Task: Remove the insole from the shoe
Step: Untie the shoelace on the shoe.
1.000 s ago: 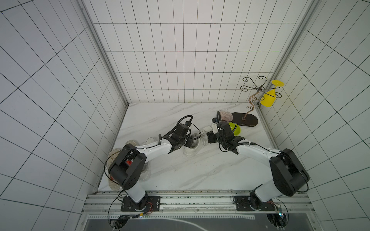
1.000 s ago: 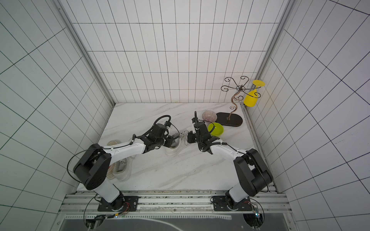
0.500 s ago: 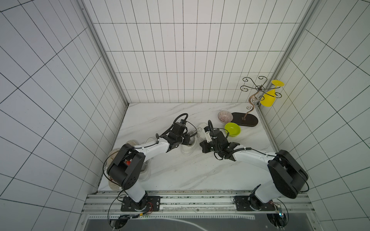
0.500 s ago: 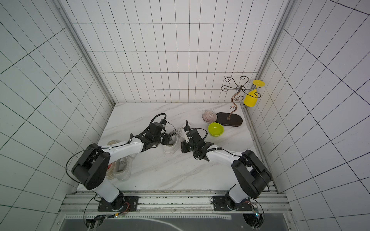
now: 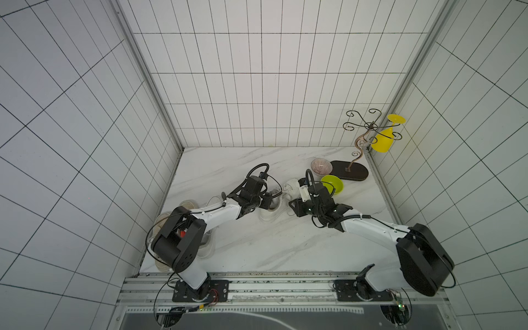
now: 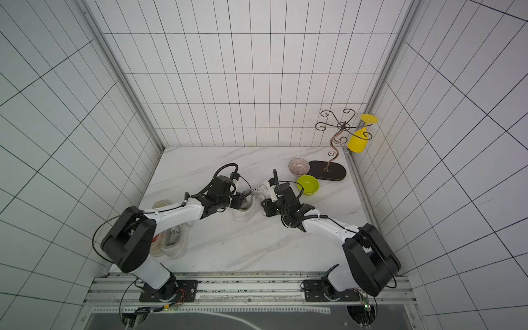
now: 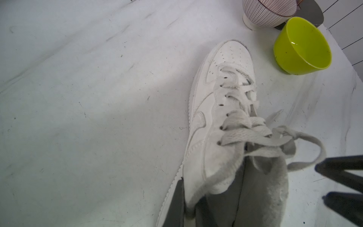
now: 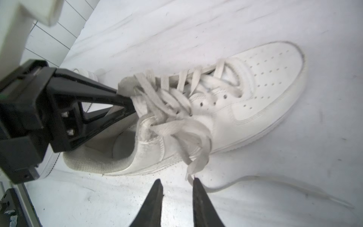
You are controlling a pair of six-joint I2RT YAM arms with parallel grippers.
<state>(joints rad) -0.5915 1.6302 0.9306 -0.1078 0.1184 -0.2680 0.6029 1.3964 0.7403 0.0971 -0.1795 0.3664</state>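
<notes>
A white lace-up shoe (image 5: 290,187) (image 6: 264,188) lies mid-table, toe towards the bowls. My left gripper (image 5: 270,198) (image 6: 243,198) (image 7: 190,194) is shut on the shoe's side wall at the opening, one finger outside and one inside. In the right wrist view the left gripper (image 8: 125,100) sits against the collar by the top laces. The insole (image 8: 121,145) shows as a pale patch inside the heel. My right gripper (image 8: 177,180) (image 5: 293,205) (image 6: 264,204) stands open beside the shoe (image 8: 245,92) with nothing between its fingers. A loose lace end touches one tip.
A lime-green bowl (image 5: 332,184) (image 7: 302,45) and a striped bowl (image 5: 321,165) stand just beyond the toe. Behind them a black-based wire stand (image 5: 349,170) carries a yellow glass (image 5: 384,141). More pale shoes (image 6: 174,243) lie under my left arm at the table's left edge.
My right gripper has moved only a little beside the shoe, and its jaws have parted. The left gripper keeps its hold on the shoe.
</notes>
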